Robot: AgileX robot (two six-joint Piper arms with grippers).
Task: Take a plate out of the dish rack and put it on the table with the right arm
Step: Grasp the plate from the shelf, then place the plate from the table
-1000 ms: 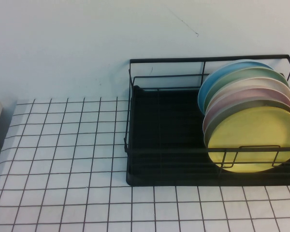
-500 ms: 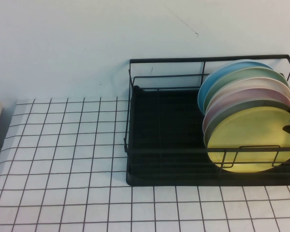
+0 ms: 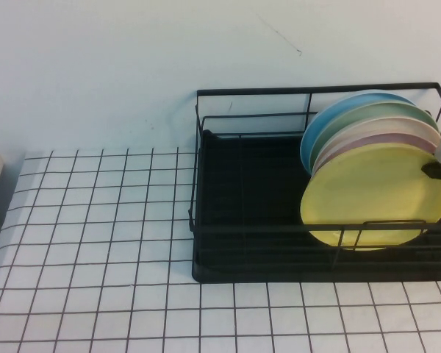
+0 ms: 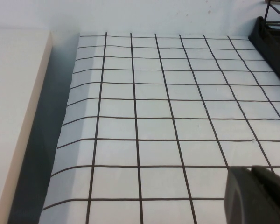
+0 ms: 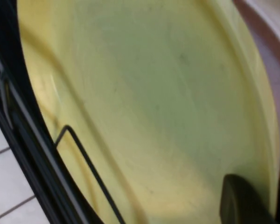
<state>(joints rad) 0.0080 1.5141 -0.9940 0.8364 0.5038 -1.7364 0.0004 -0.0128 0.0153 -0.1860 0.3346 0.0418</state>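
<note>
Right hand (image 3: 435, 169) clenched on rim of round pale-yellow plate (image 3: 375, 197), plate partly raised inside black wire dish rack (image 3: 250, 228). Left hand (image 4: 259, 196) parked over grid-printed white counter (image 4: 154, 116) beside rack, can't tell its grip. I still need lift-out and set-down.

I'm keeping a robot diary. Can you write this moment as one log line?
right gripper: shut on yellow plate, right edge | plate: lifting, still in dish rack | left gripper: low over table, idle
</note>
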